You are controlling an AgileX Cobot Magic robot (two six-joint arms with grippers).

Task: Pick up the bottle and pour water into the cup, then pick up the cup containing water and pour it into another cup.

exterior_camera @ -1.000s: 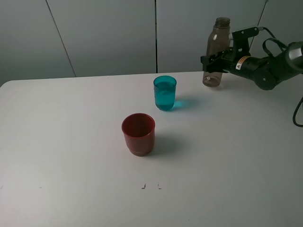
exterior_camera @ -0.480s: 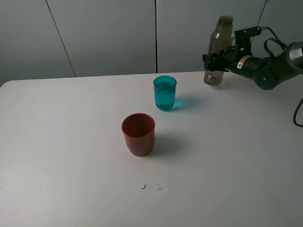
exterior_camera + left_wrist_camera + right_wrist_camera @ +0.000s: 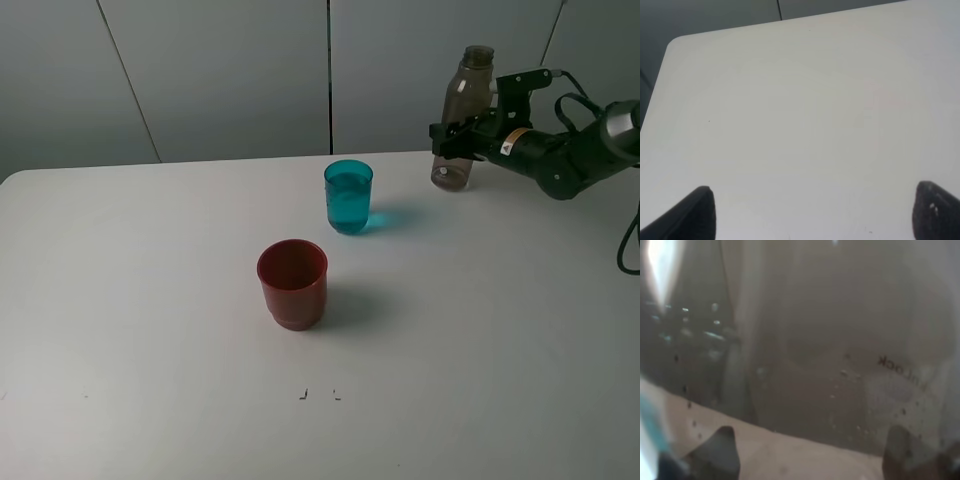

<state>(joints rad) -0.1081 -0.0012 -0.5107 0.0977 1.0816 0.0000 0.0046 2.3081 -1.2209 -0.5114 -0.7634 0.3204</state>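
Honestly, the bottle sits upright around 1 o'clock on the counter. The right gripper is clamped round its middle, and the cup at its 8 o'clock already holds water. I'd lower the bottle straight, let the base land flat, then unclamp with no sideways drag.

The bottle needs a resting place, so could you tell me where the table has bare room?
Bare: the whole left side of the table, left of the red cup and teal cup; the front strip nearer than the red cup; the right side in front of the right gripper. Crowded: between the two cups, and far right where the bottle is held.
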